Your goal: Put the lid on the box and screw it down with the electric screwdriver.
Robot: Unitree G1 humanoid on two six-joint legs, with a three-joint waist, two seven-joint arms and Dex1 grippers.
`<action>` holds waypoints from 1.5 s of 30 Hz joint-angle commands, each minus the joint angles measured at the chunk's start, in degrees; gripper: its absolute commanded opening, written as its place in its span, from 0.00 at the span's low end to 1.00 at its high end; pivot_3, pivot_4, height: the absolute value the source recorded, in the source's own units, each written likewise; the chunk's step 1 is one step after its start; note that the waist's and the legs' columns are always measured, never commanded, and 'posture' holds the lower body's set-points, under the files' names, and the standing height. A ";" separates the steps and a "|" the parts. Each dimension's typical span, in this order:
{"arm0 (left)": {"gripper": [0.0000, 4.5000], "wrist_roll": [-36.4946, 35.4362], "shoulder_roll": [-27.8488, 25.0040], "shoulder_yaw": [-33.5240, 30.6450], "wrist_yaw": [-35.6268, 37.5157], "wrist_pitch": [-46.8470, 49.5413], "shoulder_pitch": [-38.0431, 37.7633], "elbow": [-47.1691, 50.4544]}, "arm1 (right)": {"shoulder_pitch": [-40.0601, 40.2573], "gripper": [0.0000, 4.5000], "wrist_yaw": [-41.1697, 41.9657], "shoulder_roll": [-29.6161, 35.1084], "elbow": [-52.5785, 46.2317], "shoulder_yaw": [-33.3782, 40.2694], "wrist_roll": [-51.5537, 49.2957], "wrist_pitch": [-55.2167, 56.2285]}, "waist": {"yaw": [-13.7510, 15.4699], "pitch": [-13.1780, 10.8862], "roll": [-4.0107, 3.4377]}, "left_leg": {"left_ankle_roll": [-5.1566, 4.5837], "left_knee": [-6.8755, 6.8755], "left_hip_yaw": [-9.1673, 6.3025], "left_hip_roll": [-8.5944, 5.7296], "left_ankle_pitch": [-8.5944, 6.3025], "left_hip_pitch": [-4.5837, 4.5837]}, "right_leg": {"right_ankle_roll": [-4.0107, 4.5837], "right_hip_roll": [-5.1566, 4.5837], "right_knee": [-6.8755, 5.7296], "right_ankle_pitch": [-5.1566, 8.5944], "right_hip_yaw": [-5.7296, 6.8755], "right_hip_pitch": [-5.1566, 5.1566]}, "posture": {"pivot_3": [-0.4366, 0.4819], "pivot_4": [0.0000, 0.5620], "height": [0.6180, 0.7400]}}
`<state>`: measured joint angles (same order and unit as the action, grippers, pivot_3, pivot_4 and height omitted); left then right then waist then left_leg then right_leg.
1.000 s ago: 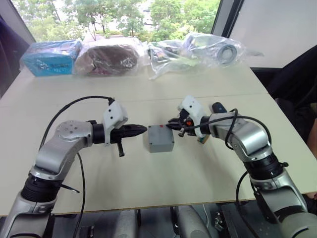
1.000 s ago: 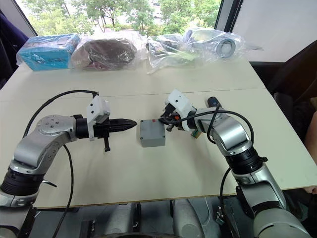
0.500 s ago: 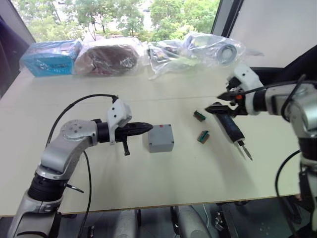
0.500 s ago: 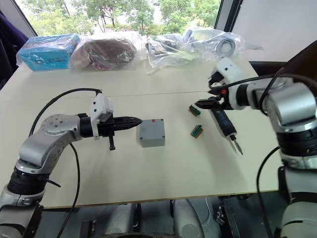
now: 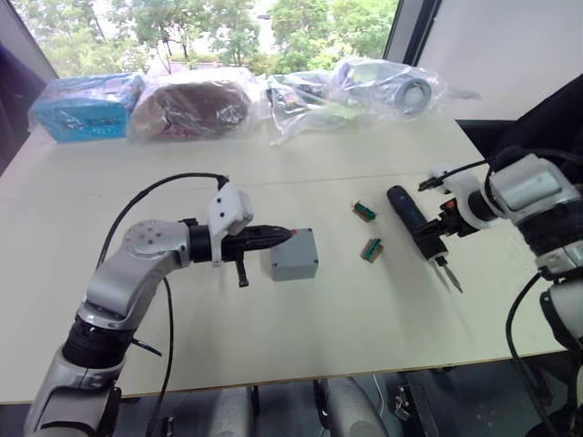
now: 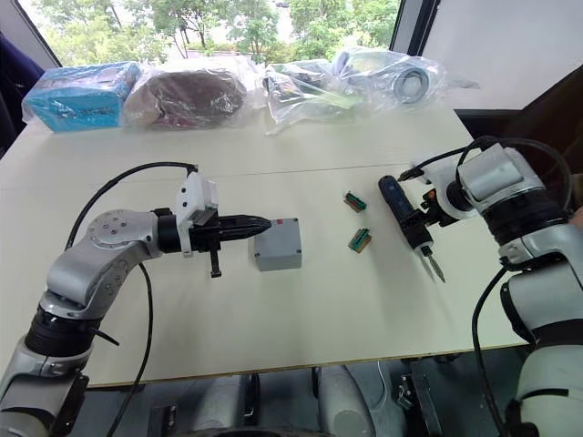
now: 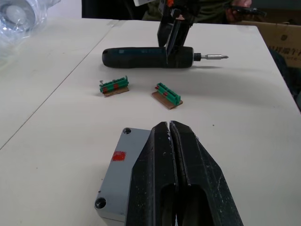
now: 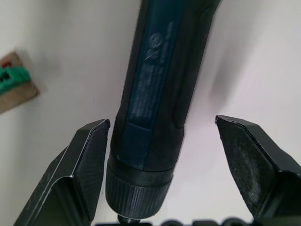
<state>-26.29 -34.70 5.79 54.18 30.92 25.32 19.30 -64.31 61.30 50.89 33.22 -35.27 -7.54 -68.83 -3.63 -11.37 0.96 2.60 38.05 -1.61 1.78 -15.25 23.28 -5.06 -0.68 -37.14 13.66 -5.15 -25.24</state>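
Grey plastic forms the box (image 5: 294,255), a small square enclosure resting on the pale table (image 5: 273,337) near its middle, with the lid (image 7: 123,162) already seated flush on top. A screw hole sits at each visible corner of the lid, and a small red mark (image 7: 118,156) shows on the top face. The left gripper (image 5: 281,236) reaches in from the left, its two black fingers (image 7: 155,183) pressed together with nothing between them; their tips lie over the left edge of the box top, though whether they touch it cannot be told.

To the right of the box lie two small green-brown pieces (image 5: 372,249), one nearer and one farther, apart from each other and from the box. Farther right lies the electric screwdriver (image 5: 414,228), a dark cylindrical tool flat on the table, its butt pointing far and its thin metal bit (image 5: 449,272) pointing near and right. The right gripper (image 5: 435,231) is lowered over the front part of the body, just behind the knurled collar. Its jaws stand wide apart, one finger (image 8: 80,165) close beside the barrel on one side and the other standing clear of it on the opposite side, so the tool lies between them ungrasped.

Along the far edge of the table lie several plastic-wrapped bundles (image 5: 364,86).
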 commanded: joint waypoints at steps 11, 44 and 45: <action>0.00 -1.14 -2.54 -2.34 -1.55 0.33 -2.00 4.73 | -5.09 0.43 5.16 -7.03 13.42 2.74 8.02 8.28 | -0.52 0.08 0.12 | 0.00 0.03 -0.01 0.00 0.00 -0.52 | 0.05 0.01 -0.01 0.03 0.00 0.51 | 0.48 0.27 1.00; 0.00 11.85 2.92 8.19 3.82 -11.43 4.46 -18.59 | 32.28 0.41 -36.47 -44.74 -57.54 35.57 -9.62 41.48 | 0.83 -0.09 -0.19 | 0.06 0.04 -0.20 0.01 0.04 -0.01 | -0.06 0.03 -0.19 -0.07 0.17 0.02 | 0.48 0.27 1.00; 0.00 12.36 3.03 8.29 3.59 -11.60 4.58 -19.06 | 32.82 0.41 -36.84 -44.90 -57.63 35.43 -9.80 41.62 | 0.90 -0.08 -0.19 | 0.07 0.04 -0.20 0.01 0.04 -0.01 | -0.06 0.02 -0.20 -0.07 0.17 0.02 | 0.48 0.27 1.00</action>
<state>-16.18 -31.53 12.85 57.88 19.82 29.64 1.70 -31.05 25.44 6.79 -20.15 -0.30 -15.99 -29.64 -2.74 -11.45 0.78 2.67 38.09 -1.82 1.79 -15.21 23.26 -5.12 -0.65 -37.34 13.60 -4.97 -25.20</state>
